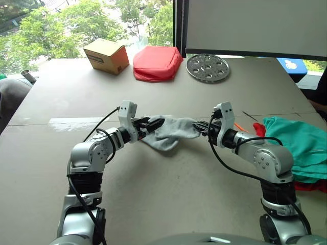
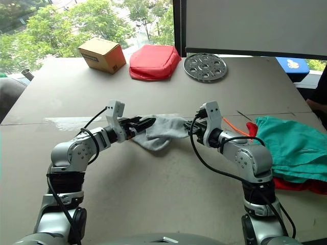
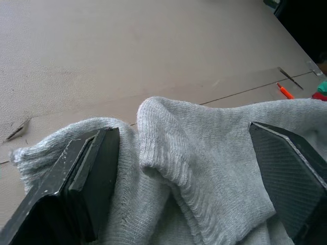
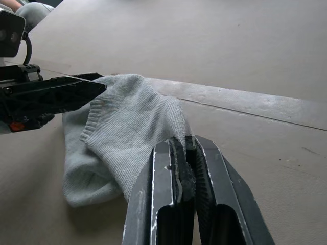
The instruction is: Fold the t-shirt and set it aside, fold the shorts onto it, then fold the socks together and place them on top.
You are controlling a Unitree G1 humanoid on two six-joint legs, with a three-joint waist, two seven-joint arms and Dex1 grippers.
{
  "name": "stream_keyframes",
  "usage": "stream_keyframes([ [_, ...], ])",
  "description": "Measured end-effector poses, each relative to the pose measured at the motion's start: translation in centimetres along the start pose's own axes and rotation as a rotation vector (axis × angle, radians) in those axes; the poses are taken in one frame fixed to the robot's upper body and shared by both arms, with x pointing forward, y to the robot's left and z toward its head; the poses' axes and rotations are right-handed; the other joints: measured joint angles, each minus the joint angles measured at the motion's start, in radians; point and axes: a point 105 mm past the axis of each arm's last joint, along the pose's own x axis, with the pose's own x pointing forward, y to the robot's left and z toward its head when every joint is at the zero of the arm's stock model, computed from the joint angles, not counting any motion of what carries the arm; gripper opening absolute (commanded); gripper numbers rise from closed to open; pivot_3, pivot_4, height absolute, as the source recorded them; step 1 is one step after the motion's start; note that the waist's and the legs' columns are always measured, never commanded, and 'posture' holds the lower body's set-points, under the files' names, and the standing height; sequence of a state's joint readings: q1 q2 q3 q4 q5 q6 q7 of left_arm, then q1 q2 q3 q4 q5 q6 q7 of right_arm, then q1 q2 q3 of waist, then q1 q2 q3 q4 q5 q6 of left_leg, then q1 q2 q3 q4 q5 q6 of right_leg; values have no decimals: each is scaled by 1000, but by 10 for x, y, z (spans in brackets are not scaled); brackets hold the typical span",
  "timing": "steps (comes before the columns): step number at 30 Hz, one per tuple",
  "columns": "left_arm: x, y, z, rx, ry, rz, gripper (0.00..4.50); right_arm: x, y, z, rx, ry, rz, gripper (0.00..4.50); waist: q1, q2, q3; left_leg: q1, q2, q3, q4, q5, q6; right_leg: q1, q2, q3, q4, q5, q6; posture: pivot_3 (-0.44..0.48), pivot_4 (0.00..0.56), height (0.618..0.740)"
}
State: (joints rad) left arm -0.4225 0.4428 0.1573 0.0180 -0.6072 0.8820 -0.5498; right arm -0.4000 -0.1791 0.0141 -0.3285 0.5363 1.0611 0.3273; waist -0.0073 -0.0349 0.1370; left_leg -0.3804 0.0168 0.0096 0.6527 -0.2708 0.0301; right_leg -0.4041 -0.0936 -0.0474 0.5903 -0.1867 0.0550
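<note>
Right gripper pinches socks.

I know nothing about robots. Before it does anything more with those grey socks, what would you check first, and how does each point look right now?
1. Right gripper shut on the socks: ok.
2. Left gripper gripping them: not ok, its fingers stand apart around the cloth.
3. Socks lined up as a pair: cannot tell, bunched.
4. The shorts folded over the t-shirt: ok, red shows beneath the teal.
5. Table beneath the socks bare: ok.
</note>
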Motion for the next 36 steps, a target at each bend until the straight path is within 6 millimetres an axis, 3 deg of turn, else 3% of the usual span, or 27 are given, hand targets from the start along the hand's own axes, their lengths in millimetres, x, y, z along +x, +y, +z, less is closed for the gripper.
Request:
stream_keyframes([
  [6, 0, -4, 3, 11, -20, -33, 297, 0, -1, 0, 0, 0, -5, 0, 0, 0, 0, 0, 0, 0, 0, 0, 0, 0, 0, 0, 0, 0, 0, 0, 150, 739],
  [7, 0, -5, 4, 12, -21, -39, 104, 0, -1, 0, 0, 0, -6, 0, 0, 0, 0, 0, 0, 0, 0, 0, 0, 0, 0, 0, 0, 0, 0, 0, 150, 739],
  [13, -4, -3, 12, -8, -60, -45, 104, 0, 0, 2, 13, -11, 0, 0, 0, 0, 0, 0, 0, -1, 0, 0, 0, 0, 0, 0, 0, 0, 1, 0, 150, 739],
  [16, -12, 1, 39, -56, -140, -60, 104, -3, 4, 7, 70, -45, 40, 0, 1, 0, 0, -1, 0, -1, 0, 0, 0, 0, 1, 0, 0, 0, 1, 0, 150, 739],
  [20, -38, 14, 77, -111, -160, -67, 104, -8, 27, 19, 143, -85, 184, 0, -6, 1, 1, 0, 1, -1, 0, 0, 0, 0, 2, 0, 0, 0, 1, 0, 150, 739],
  [23, -53, 22, 89, -129, -139, -59, 104, -8, 37, 19, 150, -67, 236, 0, -5, 4, 3, 0, 1, -1, 0, 0, 0, 0, 2, 1, 0, 0, 1, 0, 150, 739],
  [25, -59, 34, 86, -133, -91, -14, 104, -3, 42, 12, 145, -33, 253, 0, -6, 5, 3, 0, 1, -1, 0, 0, 0, 0, 3, 2, 0, 0, 2, 0, 150, 739],
  [29, -56, 54, 61, -133, 44, 63, 104, 12, 50, -9, 145, 62, 276, 0, -2, 4, 4, -1, 0, -2, 0, 0, -1, 0, 4, 3, 0, 0, 1, 0, 150, 739],
  [32, -51, 55, 37, -96, 141, 68, 104, 19, 49, -21, 124, 103, 267, 0, -5, 3, 5, -1, 0, -2, -1, 1, -1, -1, 5, 5, 0, 0, 1, 0, 150, 739],
  [36, -43, 48, 25, -38, 157, 36, 104, 23, 43, -33, 111, 128, 223, 0, -3, 3, 5, -2, 1, -2, -1, 1, -2, -2, 5, 6, 0, 0, 1, 0, 150, 739],
])
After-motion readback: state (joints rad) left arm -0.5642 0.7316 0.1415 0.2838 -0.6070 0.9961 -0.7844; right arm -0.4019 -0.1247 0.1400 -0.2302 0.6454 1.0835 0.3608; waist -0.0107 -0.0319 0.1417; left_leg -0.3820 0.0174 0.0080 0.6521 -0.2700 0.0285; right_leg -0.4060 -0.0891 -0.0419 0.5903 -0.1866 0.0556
